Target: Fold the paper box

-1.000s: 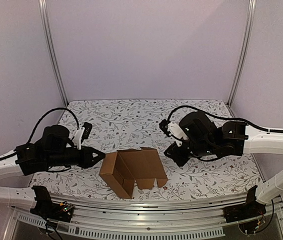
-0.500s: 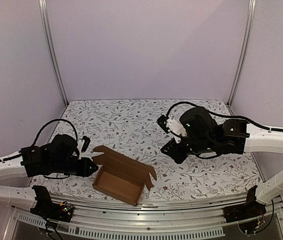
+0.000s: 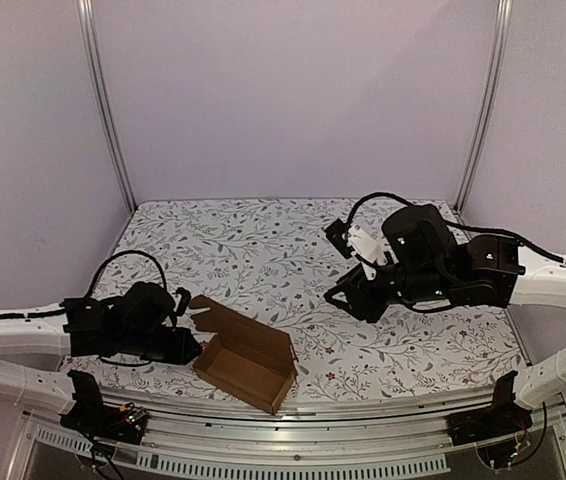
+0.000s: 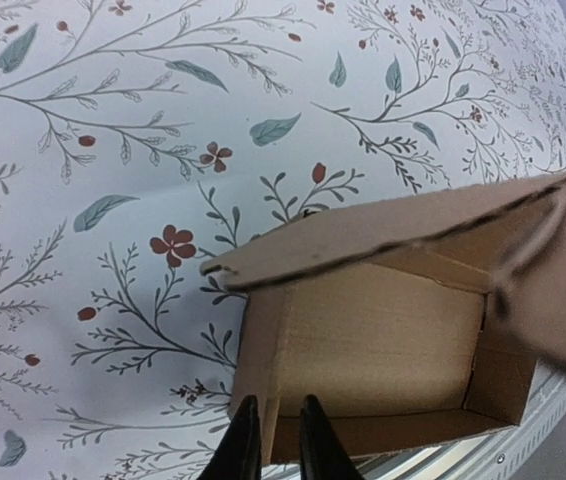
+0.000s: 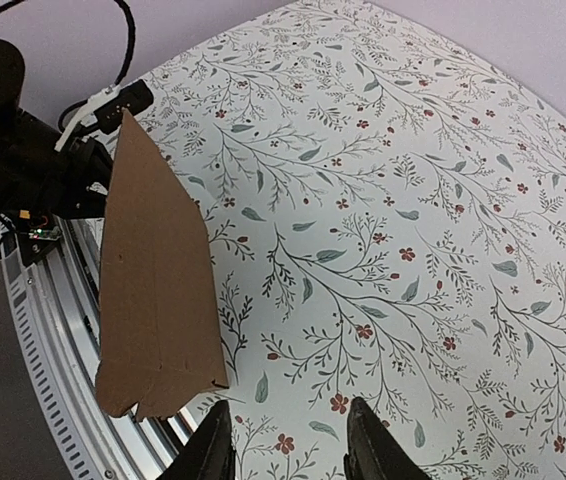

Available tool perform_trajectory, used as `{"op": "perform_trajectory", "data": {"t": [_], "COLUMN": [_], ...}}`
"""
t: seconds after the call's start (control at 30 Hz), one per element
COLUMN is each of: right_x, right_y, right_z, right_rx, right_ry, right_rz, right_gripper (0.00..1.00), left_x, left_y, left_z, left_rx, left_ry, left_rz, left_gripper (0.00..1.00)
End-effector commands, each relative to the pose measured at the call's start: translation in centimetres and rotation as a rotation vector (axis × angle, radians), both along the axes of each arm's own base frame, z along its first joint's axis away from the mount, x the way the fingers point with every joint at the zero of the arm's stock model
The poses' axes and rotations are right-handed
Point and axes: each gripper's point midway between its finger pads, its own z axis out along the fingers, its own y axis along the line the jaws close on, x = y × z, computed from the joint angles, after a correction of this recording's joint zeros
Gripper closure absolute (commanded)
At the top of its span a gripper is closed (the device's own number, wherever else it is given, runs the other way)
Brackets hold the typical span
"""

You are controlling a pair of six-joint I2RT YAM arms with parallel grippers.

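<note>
Pale lilac walls (image 3: 293,100) close in a table (image 3: 263,230) covered with a white cloth printed with leaves and small red flowers. Near the front edge, left of centre, lies the paper box (image 3: 248,358), a plain brown cardboard tray with its open side up. Its long flap (image 3: 225,312) rises from the far side and leans towards the back left.

At the left end of the box sits the left gripper (image 3: 195,350), low over the cloth. In the left wrist view, its two black fingertips (image 4: 241,448) stand close together on either side of the thin end wall of the tray, without pinching the cardboard between them.

On the right side of the table the right gripper (image 3: 345,297) hangs above the cloth, well apart from the box. The right wrist view shows its two fingers (image 5: 213,448) spread apart, with only the flowered cloth between them. From there the cardboard appears as a broad panel, far to the left, in front of the other arm.
</note>
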Motion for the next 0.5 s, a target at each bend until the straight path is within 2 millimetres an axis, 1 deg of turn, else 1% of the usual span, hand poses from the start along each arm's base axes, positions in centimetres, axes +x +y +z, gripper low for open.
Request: {"op": "perform_trajectory", "data": {"t": [0.0, 0.13, 0.27, 0.43, 0.47], "right_x": [-1.3, -1.7, -1.8, -1.9, -1.9], "right_y": [-0.3, -0.8, -1.6, -2.6, -2.8], "right_z": [-0.6, -2.3, -3.6, -4.7, -5.2], "right_rx": [0.005, -0.009, -0.021, -0.03, -0.037], "right_ry": [0.024, 0.064, 0.084, 0.096, 0.101], "right_rz": [0.056, 0.046, 0.019, -0.02, -0.029], "right_gripper": [0.62, 0.6, 0.6, 0.6, 0.6], "left_x": [-0.3, -0.6, -1.2, -1.9, -2.1], "left_y": [-0.2, 0.5, 0.8, 1.7, 1.8], "left_z": [0.0, -0.4, -1.0, -0.8, -0.7], "left_rx": [0.01, 0.037, 0.04, 0.054, 0.049], "left_ry": [-0.015, -0.008, 0.014, 0.009, 0.007], "left_rz": [0.002, 0.024, 0.045, 0.097, 0.109], "left_gripper": [0.86, 0.83, 0.81, 0.8, 0.81]}}
